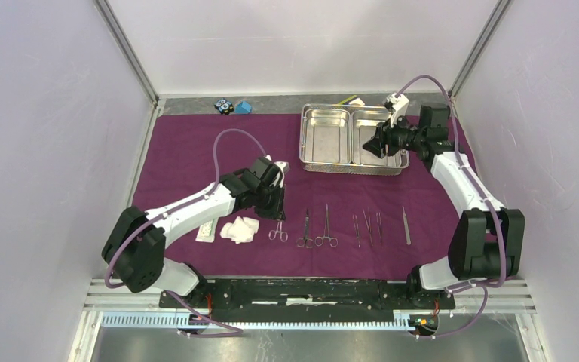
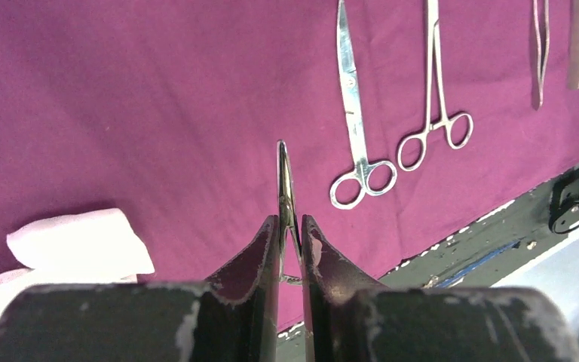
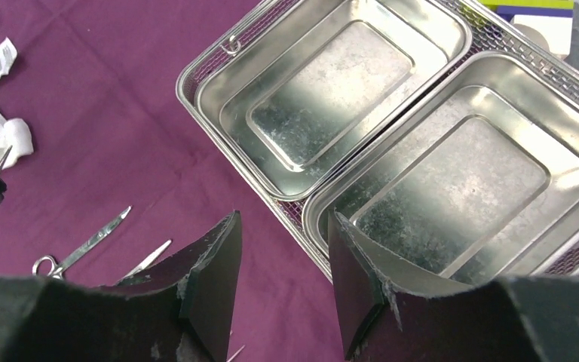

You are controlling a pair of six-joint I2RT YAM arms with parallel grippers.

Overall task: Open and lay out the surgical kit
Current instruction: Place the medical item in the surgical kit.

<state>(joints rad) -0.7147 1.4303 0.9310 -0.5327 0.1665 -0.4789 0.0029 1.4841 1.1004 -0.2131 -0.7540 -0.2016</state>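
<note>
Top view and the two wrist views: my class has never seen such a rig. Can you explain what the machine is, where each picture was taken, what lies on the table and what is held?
The machine is a left arm and a right arm bolted at the near edge of a table, each ending in a two-finger gripper. The wide picture comes from a fixed camera above and behind them; the close-ups come from cameras on the wrists. A purple cloth covers most of the table. On it lie a steel tray with both compartments empty, a row of steel instruments, white gauze and a flat packet. The left gripper is shut on a slim clamp. The right gripper hangs open above the tray, holding nothing.
</note>
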